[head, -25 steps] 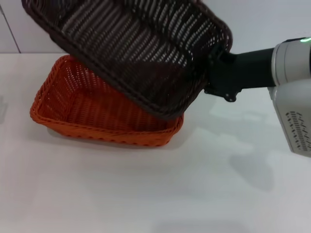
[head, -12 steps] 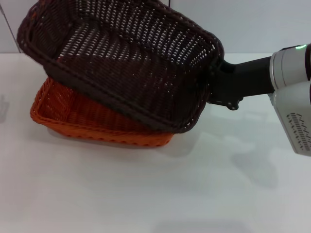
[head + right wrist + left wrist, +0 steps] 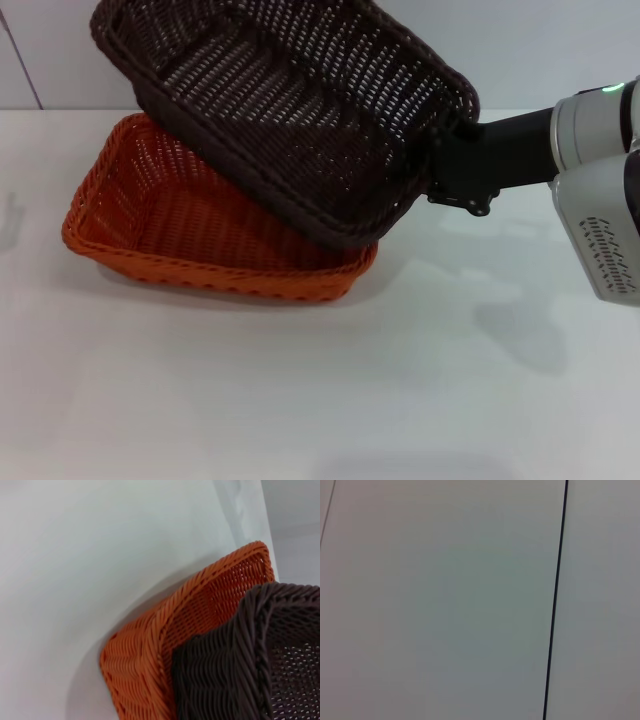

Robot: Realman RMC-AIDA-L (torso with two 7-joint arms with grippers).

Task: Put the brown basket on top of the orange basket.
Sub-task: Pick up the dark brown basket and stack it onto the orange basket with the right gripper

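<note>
The brown basket (image 3: 290, 110) hangs tilted in the air over the orange basket (image 3: 170, 220), its low near corner at the orange basket's right rim. My right gripper (image 3: 447, 150) is shut on the brown basket's right rim, and the rim hides its fingertips. The orange basket stands on the white table (image 3: 300, 400) at the left of centre. The right wrist view shows the brown basket's wall (image 3: 240, 670) close over the orange basket's corner (image 3: 165, 640). My left gripper is out of view.
The white right arm housing (image 3: 600, 200) reaches in from the right edge. A pale wall with a dark seam (image 3: 555, 605) fills the left wrist view.
The brown basket dipped down and to the left over the orange basket, then swung back right and up, uncovering more of the orange basket's left side. The right gripper kept hold.
</note>
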